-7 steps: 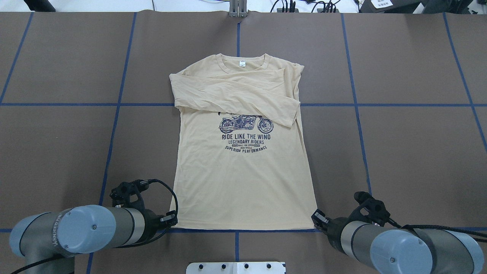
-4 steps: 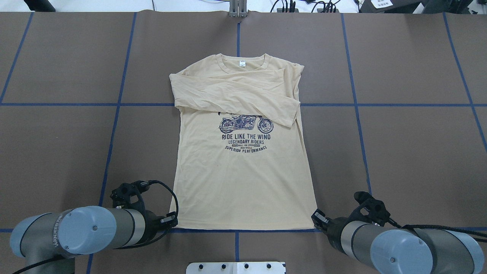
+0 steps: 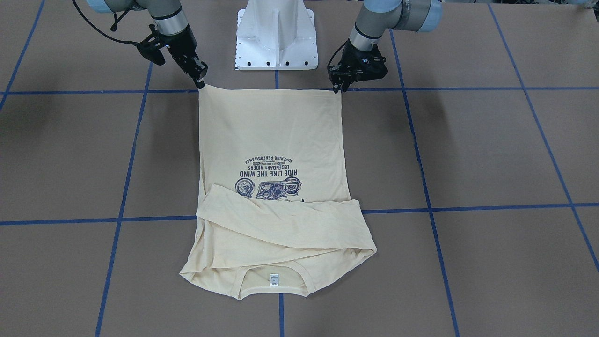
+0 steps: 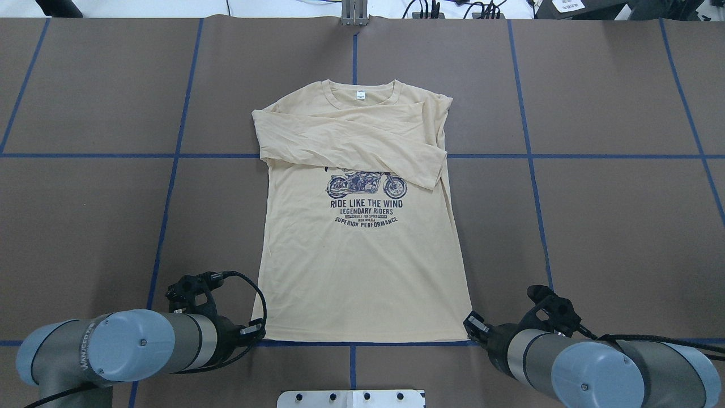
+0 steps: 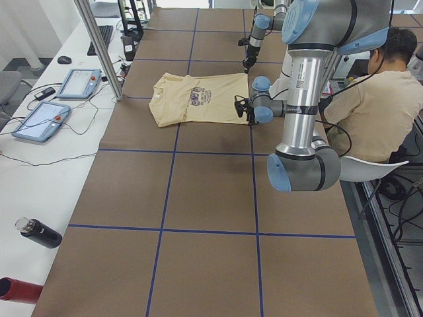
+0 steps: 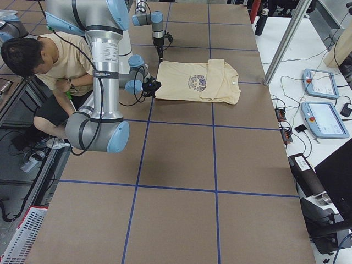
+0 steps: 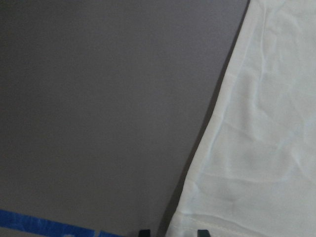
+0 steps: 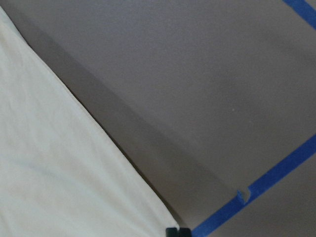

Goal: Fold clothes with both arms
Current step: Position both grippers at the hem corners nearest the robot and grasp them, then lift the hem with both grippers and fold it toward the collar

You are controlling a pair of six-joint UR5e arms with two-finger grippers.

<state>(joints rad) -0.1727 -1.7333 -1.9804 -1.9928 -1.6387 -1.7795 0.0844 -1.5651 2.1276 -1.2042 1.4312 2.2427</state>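
From the front camera, the T-shirt (image 3: 271, 135) lies flat on the brown table (image 3: 468, 154) with the print facing up. Its sleeves (image 3: 281, 222) are crossed over the chest, far out past the jaws. The right gripper (image 3: 200, 80) and the left gripper (image 3: 338, 85) each come down at one bottom corner of the hem (image 3: 271, 90). The shirt is thin, soft and light, so it will flop and sag when lifted. The two hem corners right at the jaws are the good places to pinch. From overhead the jaws are visible, and the neck label (image 4: 359, 94) shows at the far end. The side cameras show the jaws small, at the hem. The left wrist camera shows what the others miss: the left jaws stand open, one tip on each side of the hem corner, not squeezing it. In the right wrist camera the tips sit close together just at the corner, and they pinch the cloth.
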